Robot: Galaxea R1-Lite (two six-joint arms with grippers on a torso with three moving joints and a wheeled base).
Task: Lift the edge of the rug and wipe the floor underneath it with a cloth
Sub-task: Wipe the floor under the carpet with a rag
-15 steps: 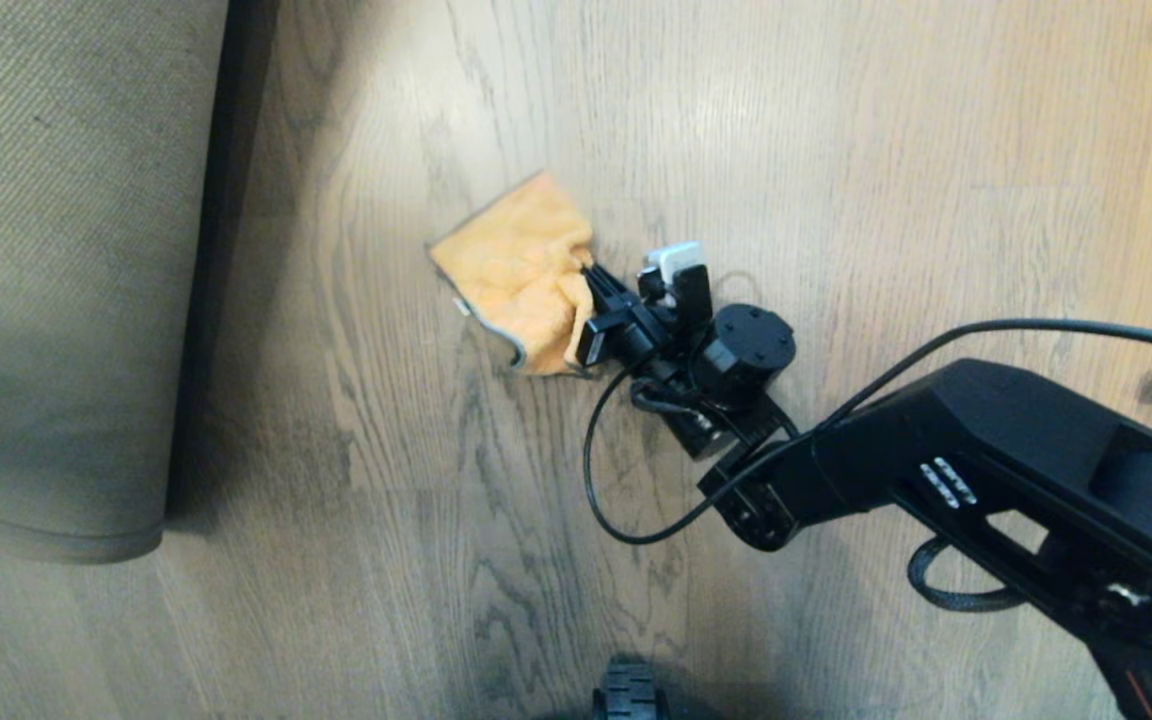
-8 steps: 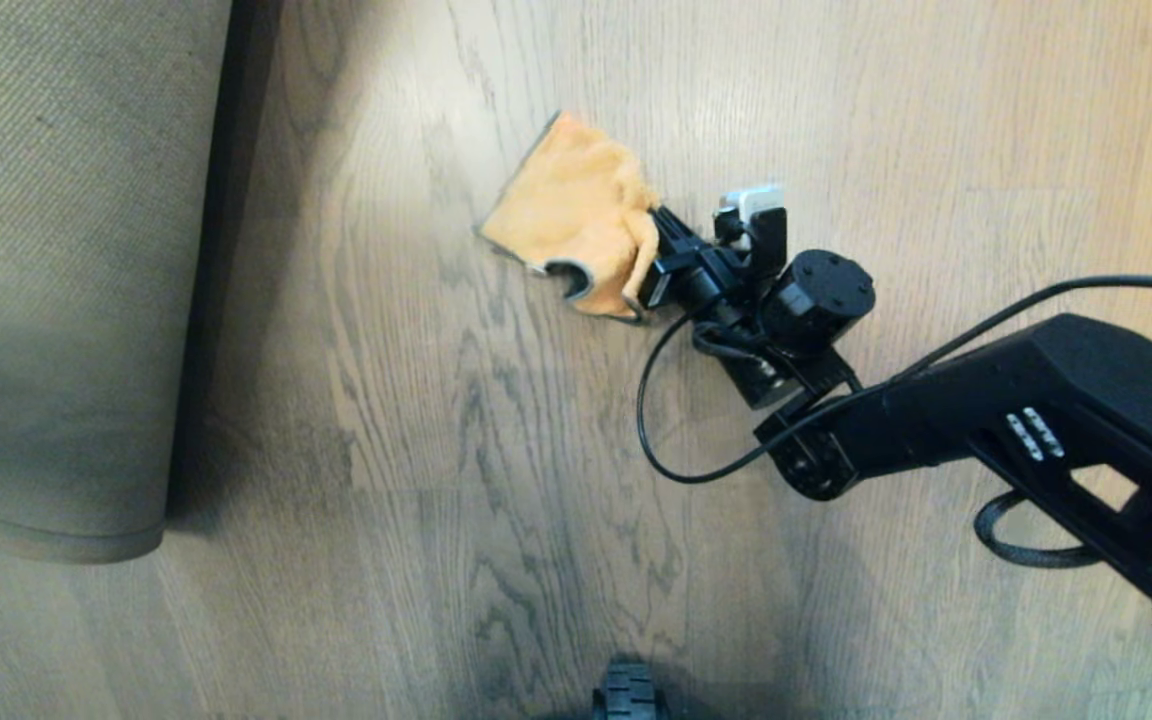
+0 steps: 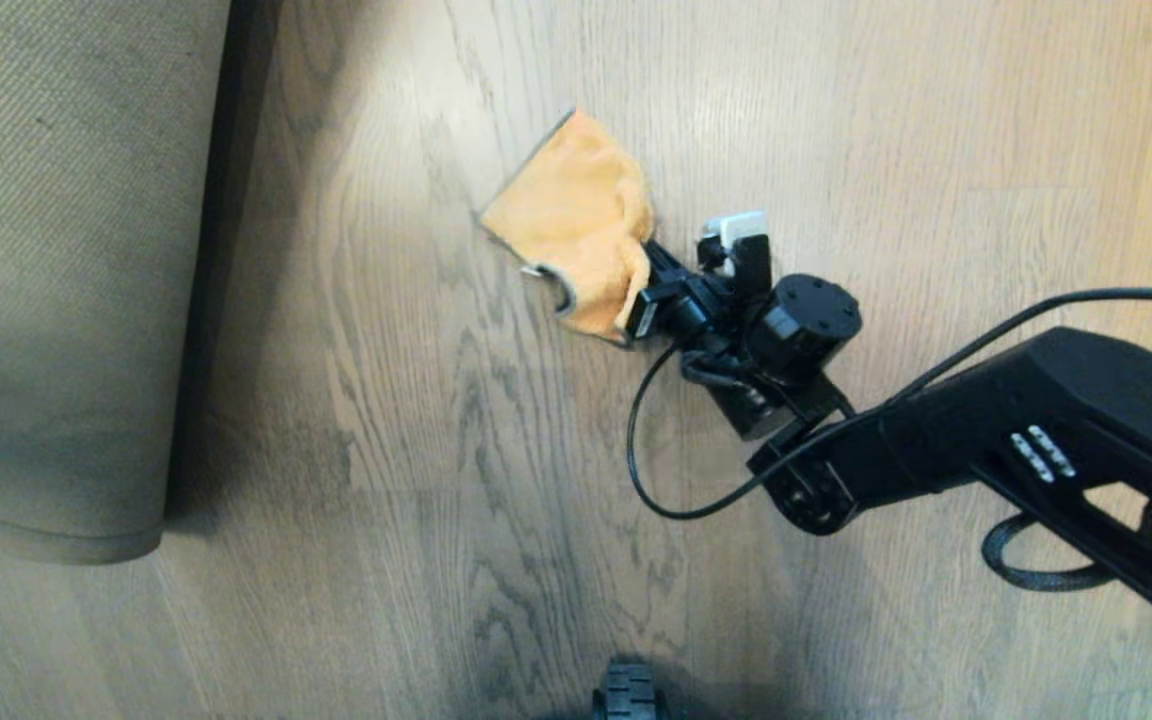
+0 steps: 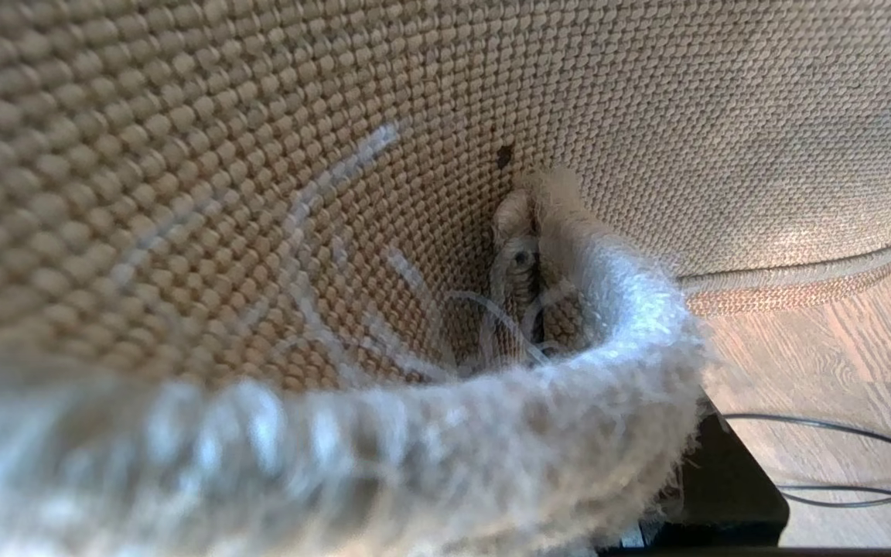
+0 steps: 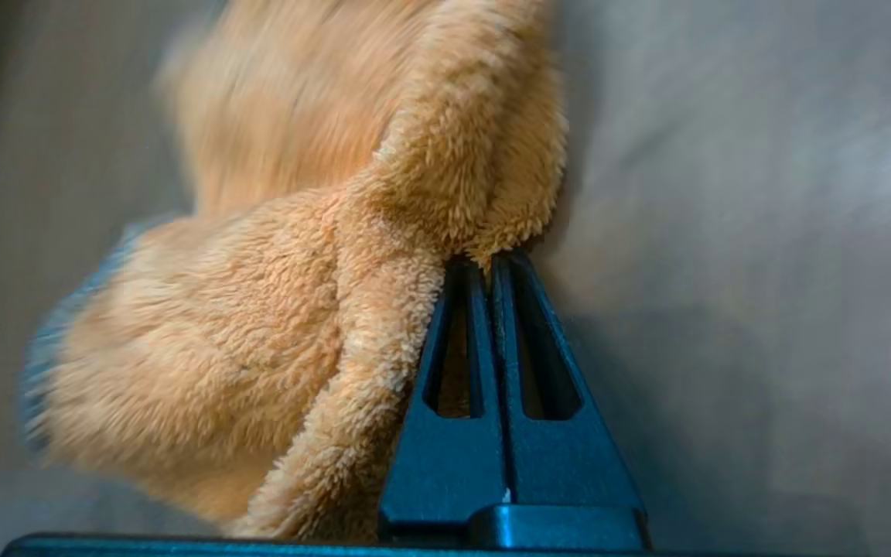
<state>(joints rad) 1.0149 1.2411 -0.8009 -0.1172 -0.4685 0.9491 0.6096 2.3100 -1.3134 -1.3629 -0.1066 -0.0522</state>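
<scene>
The rug [image 3: 56,250] is lifted on the left of the head view, its ribbed tan backing facing me over the wood-grain floor [image 3: 386,450]. In the left wrist view the rug's fuzzy edge [image 4: 492,433] curls right against the camera and its backing [image 4: 646,116] rises beyond. That edge hides my left gripper, except for one black part [image 4: 728,495]. My right gripper [image 3: 651,272] is shut on a corner of the orange cloth [image 3: 576,215], which lies partly bunched on the floor right of the rug. Close up, the two blue fingers [image 5: 445,433] meet on the bunched cloth [image 5: 298,294].
The right arm's black cable [image 3: 651,480] loops low over the floor beside the wrist. A black wheel of the base [image 3: 626,695] shows at the near edge. Another cable [image 4: 863,472] lies on the floor beyond the rug's rounded corner.
My right gripper swept the cloth across the floor, farther from me and to the right, then drifted slightly back. The lifted rug has not moved.
</scene>
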